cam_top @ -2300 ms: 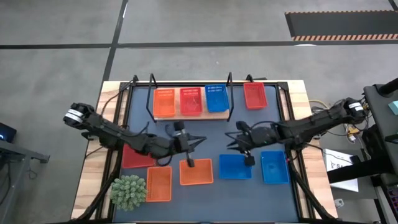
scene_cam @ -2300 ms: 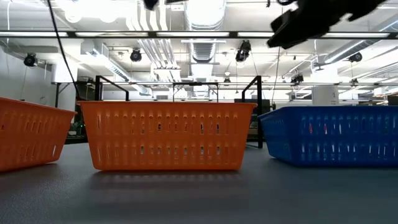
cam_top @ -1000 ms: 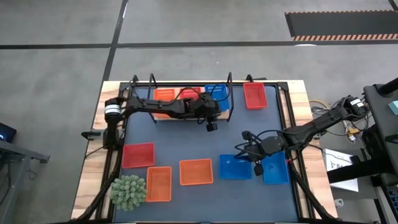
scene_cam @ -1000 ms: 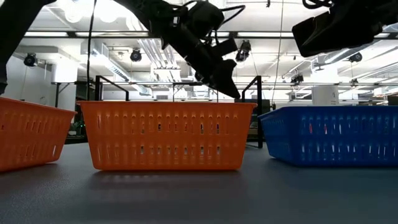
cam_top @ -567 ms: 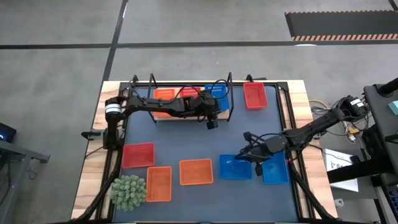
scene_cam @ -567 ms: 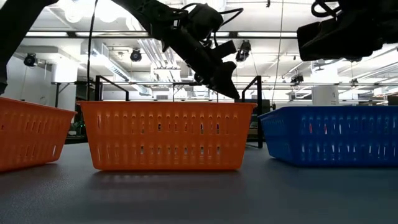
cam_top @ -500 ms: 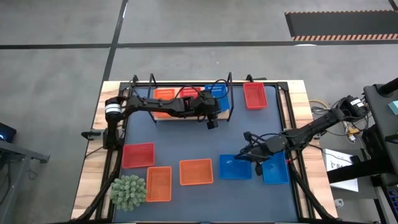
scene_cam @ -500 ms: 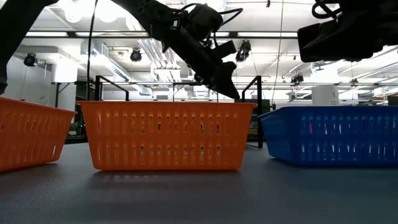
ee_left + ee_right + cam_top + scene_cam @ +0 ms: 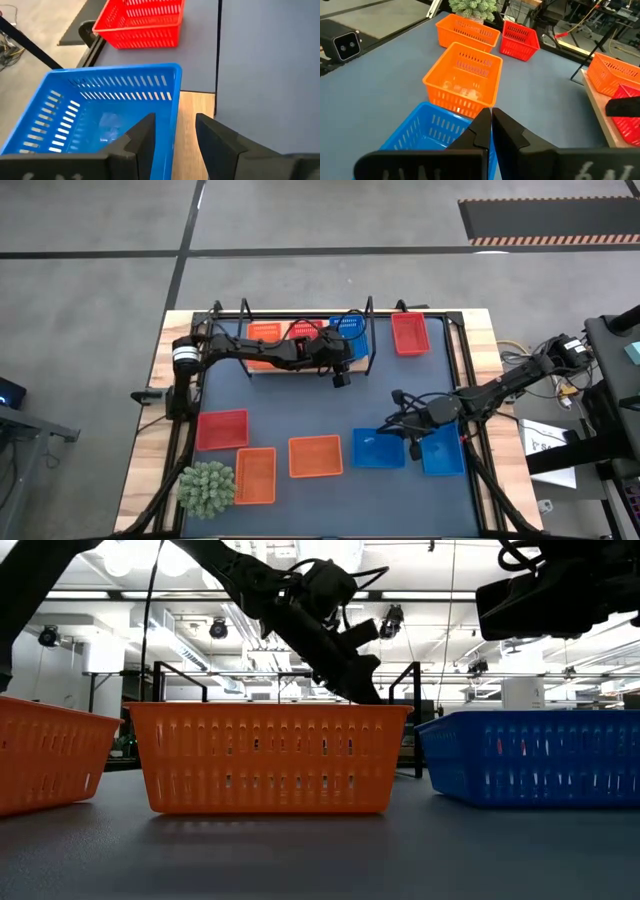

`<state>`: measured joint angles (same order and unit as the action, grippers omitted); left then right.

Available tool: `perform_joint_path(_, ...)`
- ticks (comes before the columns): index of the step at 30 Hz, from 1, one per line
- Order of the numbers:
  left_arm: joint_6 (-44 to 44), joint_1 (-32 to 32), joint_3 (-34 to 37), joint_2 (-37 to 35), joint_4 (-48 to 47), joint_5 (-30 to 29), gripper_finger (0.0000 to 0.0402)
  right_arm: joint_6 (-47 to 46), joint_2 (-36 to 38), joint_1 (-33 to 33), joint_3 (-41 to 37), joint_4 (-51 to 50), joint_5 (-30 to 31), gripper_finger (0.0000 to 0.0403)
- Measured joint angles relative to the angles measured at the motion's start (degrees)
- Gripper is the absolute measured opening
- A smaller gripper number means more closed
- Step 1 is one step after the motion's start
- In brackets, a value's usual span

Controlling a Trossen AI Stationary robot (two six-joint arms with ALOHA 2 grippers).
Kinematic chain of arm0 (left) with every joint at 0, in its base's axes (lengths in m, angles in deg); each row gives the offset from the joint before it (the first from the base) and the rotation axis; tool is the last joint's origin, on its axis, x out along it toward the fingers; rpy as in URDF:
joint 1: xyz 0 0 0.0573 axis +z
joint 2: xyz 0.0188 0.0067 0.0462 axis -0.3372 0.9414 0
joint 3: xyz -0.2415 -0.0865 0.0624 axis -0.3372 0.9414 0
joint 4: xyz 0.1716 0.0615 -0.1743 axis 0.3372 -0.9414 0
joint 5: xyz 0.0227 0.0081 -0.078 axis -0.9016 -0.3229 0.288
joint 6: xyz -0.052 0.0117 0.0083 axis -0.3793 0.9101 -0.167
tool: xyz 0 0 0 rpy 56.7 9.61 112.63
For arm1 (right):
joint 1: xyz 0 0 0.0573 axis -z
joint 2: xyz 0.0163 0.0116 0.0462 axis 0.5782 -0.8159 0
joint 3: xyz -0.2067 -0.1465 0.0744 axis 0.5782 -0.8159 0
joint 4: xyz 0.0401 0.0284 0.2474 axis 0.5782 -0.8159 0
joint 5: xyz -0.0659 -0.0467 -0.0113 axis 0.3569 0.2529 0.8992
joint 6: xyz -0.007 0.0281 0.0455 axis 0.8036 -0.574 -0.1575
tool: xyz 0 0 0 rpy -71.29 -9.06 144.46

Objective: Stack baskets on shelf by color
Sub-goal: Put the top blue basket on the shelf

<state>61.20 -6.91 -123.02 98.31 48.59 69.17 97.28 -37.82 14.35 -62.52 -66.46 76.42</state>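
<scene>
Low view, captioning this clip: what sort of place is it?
Likely an industrial lab or workshop: bare ceiling ducts and hanging lamps above, concrete floor with dark tape lines around the table.

A green spiky plant ball (image 9: 207,489) sits at a corner of the dark-blue mat (image 9: 330,395) on the wooden table (image 9: 148,465).
</scene>
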Motion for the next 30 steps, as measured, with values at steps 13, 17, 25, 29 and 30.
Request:
perform_joint_path(13, 0.0, 0.35, 0.09, 0.66, -1.92, 0.0, 0.0125, -0.57, 0.12, 0.0, 0.0, -1.29, 0.02, 0.0008)
perform_joint_path(17, 0.0, 0.35, 0.09, 0.66, -3.28, 0.0, 0.0125, -0.57, 0.14, 0.0, 0.0, -1.32, 0.02, 0.0008)
perform_joint_path(25, 1.3, 0.35, 0.09, 0.66, -3.4, 0.0, 0.0109, -1.11, 0.14, 0.0, 0.0, -1.32, 0.02, 0.0008)
perform_joint_path(29, 1.5, 0.35, 0.09, 0.66, -3.46, 0.0, 0.0071, -1.09, 0.14, 0.0, 0.0, -1.32, 0.02, 0.0008)
perform_joint_path(30, 1.51, 0.35, 0.09, 0.66, -3.46, 0.0, 0.0061, -1.09, 0.14, 0.0, 0.0, -1.32, 0.02, 0.0008)
